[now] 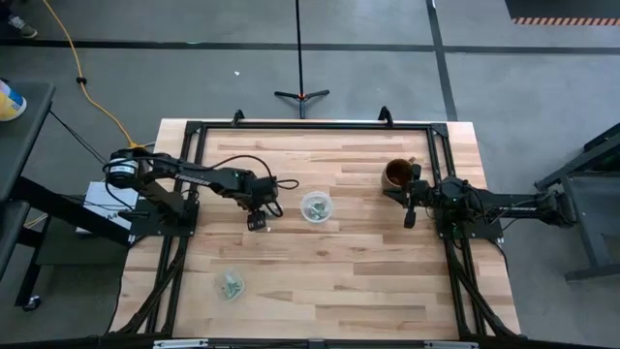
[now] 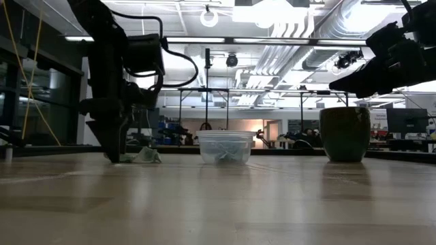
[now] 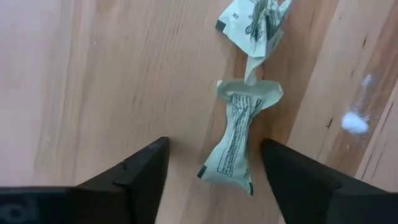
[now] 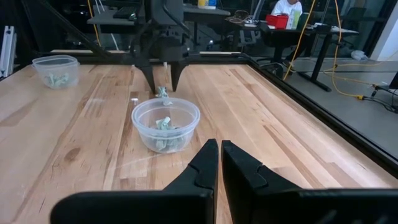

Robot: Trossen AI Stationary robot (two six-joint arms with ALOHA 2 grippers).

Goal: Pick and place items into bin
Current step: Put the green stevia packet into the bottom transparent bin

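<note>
Two arms, left tool [image 3: 208, 171] spread wide, pointing down astride a packet [image 3: 233, 146], right tool [image 4: 219, 163] closed.

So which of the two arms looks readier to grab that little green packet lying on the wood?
The left. Its gripper is down at the table, fingers open either side of the packet. The right gripper is shut and waits by the brown mug.

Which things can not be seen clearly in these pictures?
- Inside of the brown mug: low view, its wall hides it.
- Number of packets in the middle cup: high view, too small.
- Print on the packet between the left end effector fingers: left wrist view, too blurred.
</note>
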